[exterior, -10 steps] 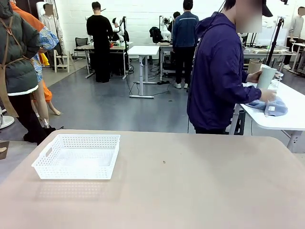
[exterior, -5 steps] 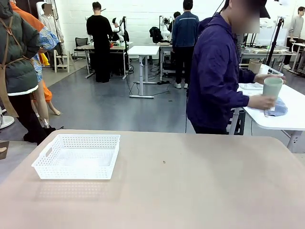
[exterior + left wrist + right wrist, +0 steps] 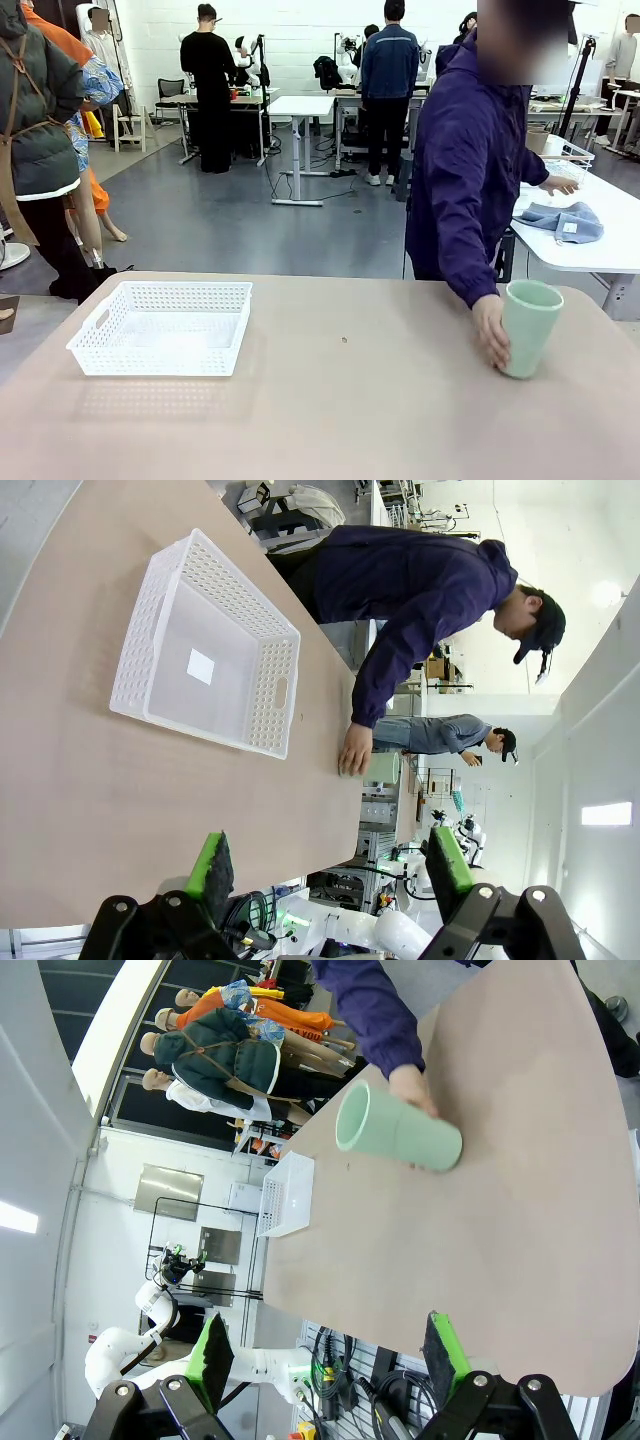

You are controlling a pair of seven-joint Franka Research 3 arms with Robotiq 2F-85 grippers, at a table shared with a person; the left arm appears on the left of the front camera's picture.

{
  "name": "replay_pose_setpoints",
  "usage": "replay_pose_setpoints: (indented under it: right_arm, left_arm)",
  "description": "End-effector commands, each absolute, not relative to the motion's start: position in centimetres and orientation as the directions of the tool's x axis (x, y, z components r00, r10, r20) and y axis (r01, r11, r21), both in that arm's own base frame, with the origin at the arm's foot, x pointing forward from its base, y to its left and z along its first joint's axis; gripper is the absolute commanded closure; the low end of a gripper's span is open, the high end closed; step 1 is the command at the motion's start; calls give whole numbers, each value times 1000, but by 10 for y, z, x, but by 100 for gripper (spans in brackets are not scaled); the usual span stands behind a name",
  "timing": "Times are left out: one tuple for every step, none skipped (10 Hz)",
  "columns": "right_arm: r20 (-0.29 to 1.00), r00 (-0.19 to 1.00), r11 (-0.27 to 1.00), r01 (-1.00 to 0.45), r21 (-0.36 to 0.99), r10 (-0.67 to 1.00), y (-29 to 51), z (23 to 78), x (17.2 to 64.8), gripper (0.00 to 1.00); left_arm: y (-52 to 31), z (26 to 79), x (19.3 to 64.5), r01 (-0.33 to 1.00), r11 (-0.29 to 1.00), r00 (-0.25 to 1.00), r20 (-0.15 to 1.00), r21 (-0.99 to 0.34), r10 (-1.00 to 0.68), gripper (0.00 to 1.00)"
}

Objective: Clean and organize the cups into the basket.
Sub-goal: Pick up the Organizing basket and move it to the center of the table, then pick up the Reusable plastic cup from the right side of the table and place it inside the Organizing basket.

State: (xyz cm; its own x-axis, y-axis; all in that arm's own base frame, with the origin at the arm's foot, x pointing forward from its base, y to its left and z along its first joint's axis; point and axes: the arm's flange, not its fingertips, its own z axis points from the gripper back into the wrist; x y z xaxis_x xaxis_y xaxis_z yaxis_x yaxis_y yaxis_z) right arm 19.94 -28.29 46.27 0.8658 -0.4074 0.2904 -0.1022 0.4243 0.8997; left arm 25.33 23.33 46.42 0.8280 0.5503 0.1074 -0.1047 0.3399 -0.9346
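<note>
A pale mint green cup (image 3: 530, 330) stands upright on the tan table near its right far edge, with the person's hand (image 3: 490, 338) wrapped around its left side. The white lattice basket (image 3: 160, 356) sits empty at the table's left. In the left wrist view my left gripper (image 3: 330, 865) hangs open above the table, well short of the basket (image 3: 272, 695), and the cup (image 3: 382, 769) shows small beyond the person's hand. My right gripper (image 3: 328, 1350) is open too, with the cup (image 3: 400, 1132) and the hand (image 3: 412, 1088) ahead of it and the basket (image 3: 277, 1198) far off.
The person in a purple jacket (image 3: 465, 170) leans over the table's far right edge. Behind them stands a white side table (image 3: 600, 255) with a blue cloth (image 3: 565, 220) and a wire basket (image 3: 570, 155). A small dark speck (image 3: 344, 340) lies mid-table.
The person turned from the side table carrying the mint cup and set it down on my table at the right. Basket unmoved.
</note>
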Motion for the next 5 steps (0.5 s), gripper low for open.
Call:
replay_pose_setpoints:
  right_arm:
    - [290, 866, 424, -102, 900, -407, -283, 463, 199, 0]
    - [466, 857, 391, -361, 847, -219, -282, 463, 205, 0]
    - [617, 784, 373, -555, 743, -62, -276, 458, 213, 0]
    - [714, 698, 366, -681, 634, 60, -271, 453, 224, 0]
    - [791, 586, 334, -792, 512, 176, -266, 447, 237, 0]
  left_arm:
    - [237, 467, 253, -101, 328, 832, 101, -939, 546, 0]
    - [233, 464, 253, -105, 340, 828, 107, -935, 550, 0]
    - [231, 472, 261, -77, 416, 856, 154, -906, 494, 0]
    - [229, 478, 273, -108, 500, 878, 153, -859, 453, 0]
    - [221, 491, 281, -104, 621, 905, 185, -777, 383, 0]
